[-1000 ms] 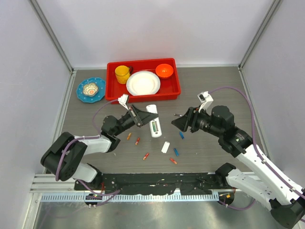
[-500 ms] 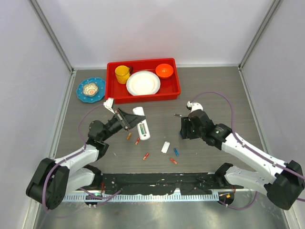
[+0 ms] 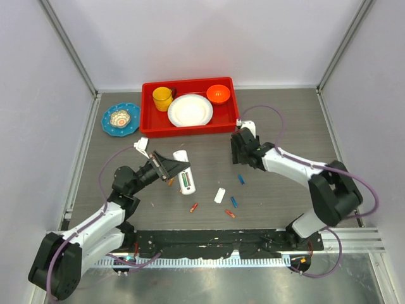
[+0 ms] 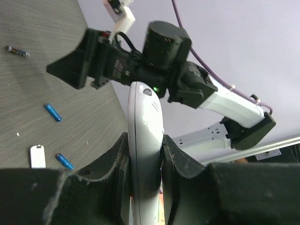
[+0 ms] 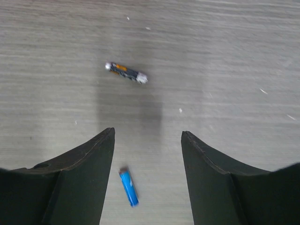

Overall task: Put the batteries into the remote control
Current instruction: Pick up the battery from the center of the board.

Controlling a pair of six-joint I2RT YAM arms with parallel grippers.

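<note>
My left gripper (image 3: pixel 172 168) is shut on the white remote control (image 3: pixel 185 178), held left of centre with its green-lined recess facing up. In the left wrist view the remote control (image 4: pixel 145 122) stands edge-on, clamped between both fingers of my left gripper (image 4: pixel 144 138). My right gripper (image 3: pixel 245 154) hangs open above the table, right of centre. Its wrist view shows the right gripper (image 5: pixel 147 132) empty, a blue battery (image 5: pixel 128 186) lying below its gap and a dark battery (image 5: pixel 126 72) ahead. Blue batteries (image 3: pixel 240 178) and orange batteries (image 3: pixel 194 207) lie loose on the table.
A small white cover piece (image 3: pixel 219 195) lies among the batteries. A red tray (image 3: pixel 147 113) holds a yellow cup (image 3: pixel 162 98), a white plate (image 3: pixel 190 110) and an orange bowl (image 3: pixel 218 94) at the back. A blue dish (image 3: pixel 120 118) sits left of it.
My left gripper has carried the remote control leftward and nearer. The right arm has stretched out low, its gripper shifting toward the red tray.
</note>
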